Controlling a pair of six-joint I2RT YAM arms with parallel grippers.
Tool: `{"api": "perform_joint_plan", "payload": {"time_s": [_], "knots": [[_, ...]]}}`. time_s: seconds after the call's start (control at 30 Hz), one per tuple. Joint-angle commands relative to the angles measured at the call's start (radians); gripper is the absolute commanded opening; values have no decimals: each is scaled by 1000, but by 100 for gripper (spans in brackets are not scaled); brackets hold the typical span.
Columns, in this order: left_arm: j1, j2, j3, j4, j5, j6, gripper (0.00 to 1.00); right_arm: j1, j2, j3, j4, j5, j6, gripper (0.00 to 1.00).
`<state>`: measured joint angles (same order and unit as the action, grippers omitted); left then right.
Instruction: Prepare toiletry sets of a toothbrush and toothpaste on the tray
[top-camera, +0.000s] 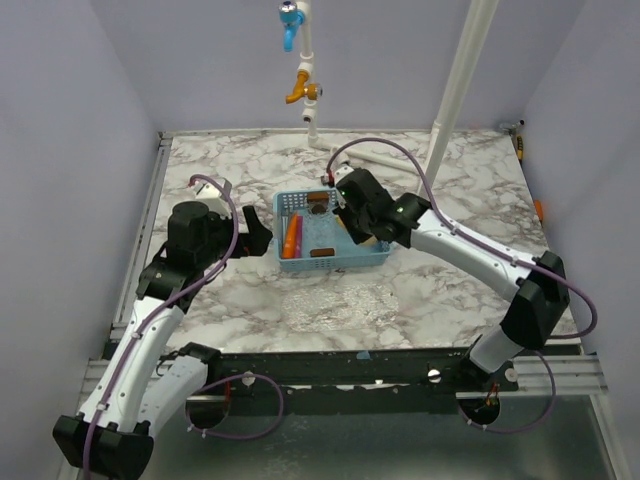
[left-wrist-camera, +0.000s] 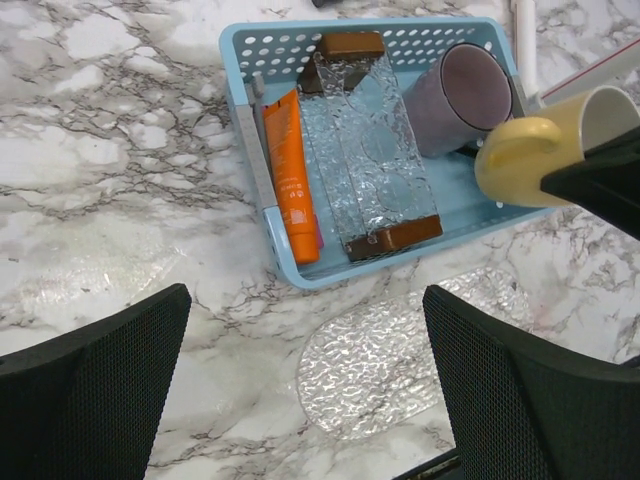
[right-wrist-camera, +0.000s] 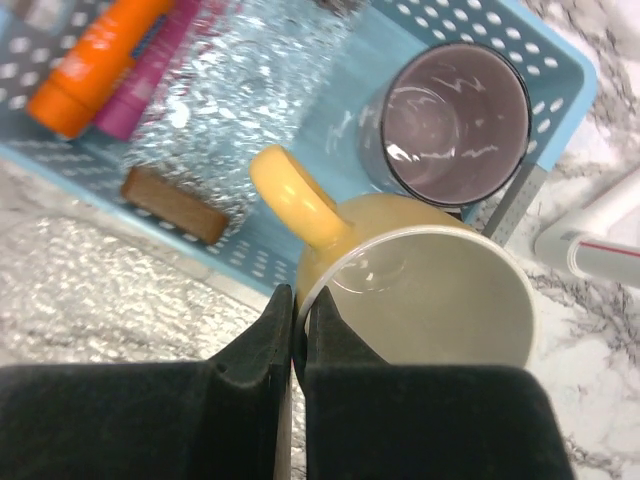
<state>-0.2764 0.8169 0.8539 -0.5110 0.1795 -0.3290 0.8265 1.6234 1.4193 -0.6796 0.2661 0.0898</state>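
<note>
- Fingers (right-wrist-camera: 262, 345), right gripper (right-wrist-camera: 297, 312): pinching together on the rim of a yellow mug (right-wrist-camera: 430, 300) beside its handle. They are holding it at the lower right edge of the blue basket (top-camera: 335, 265) in the top view.
- Fingers (left-wrist-camera: 100, 380), left gripper (left-wrist-camera: 305, 300): standing wide apart and gripping nothing, filling the lower corners of the left wrist view. They are hanging over the table (left-wrist-camera: 100, 150), just outside the basket's left wall.
- Toothpaste (left-wrist-camera: 291, 175): lying flat inside the basket along that left wall, left of centre in the left wrist view. Its long axis is running top to bottom of the frame with a slight tilt, the narrower end towards the bottom. A pink tube (left-wrist-camera: 318, 235) is peeking out at its lower right.
- Toothbrush (left-wrist-camera: 258, 150): probably the slim pale stick lying parallel between the toothpaste and the wall. The view is too small to show bristles.
- Tray (left-wrist-camera: 365, 150): clear and dimpled, lying flat on the table in front of the basket. Neither item is resting on it yet.
- Grey cup (left-wrist-camera: 462, 98): standing in the upper right of the basket.
- Bearing for the next move: the toothpaste is sitting straight ahead of the left gripper's gap with its length pointing roughly into that gap, so the fingers are lining up across its width. The left arm is looking nearer and free, while the right is busy with the mug on the basket's other side.
</note>
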Motion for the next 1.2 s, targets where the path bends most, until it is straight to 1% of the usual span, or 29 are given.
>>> {"api": "perform_joint_plan", "payload": {"time_s": [0.0, 0.13, 0.27, 0.4, 0.5, 0.63, 0.8, 1.17], "knots": [[-3, -30, -1, -7, -101, -5, 99, 69, -86, 54, -9, -99, -121, 0], [-3, -39, 3, -24, -171, -11, 99, 163, -98, 82, -32, -112, -168, 1], [-3, -47, 5, -45, -283, -33, 99, 244, -75, 116, -68, -151, -184, 0], [-2, -51, 7, -67, -376, -53, 99, 323, -64, 102, -45, -166, -183, 1], [-2, -48, 10, -80, -432, -72, 99, 348, -56, 85, -21, -192, -181, 0], [-3, -35, 17, -103, -491, -95, 99, 380, -23, 82, -32, -222, -182, 1], [0, -26, 23, -121, -540, -114, 99, 424, 16, 74, -20, -249, -173, 1], [14, 4, 40, -173, -646, -152, 99, 459, 67, 14, 102, -258, -134, 0]]}}
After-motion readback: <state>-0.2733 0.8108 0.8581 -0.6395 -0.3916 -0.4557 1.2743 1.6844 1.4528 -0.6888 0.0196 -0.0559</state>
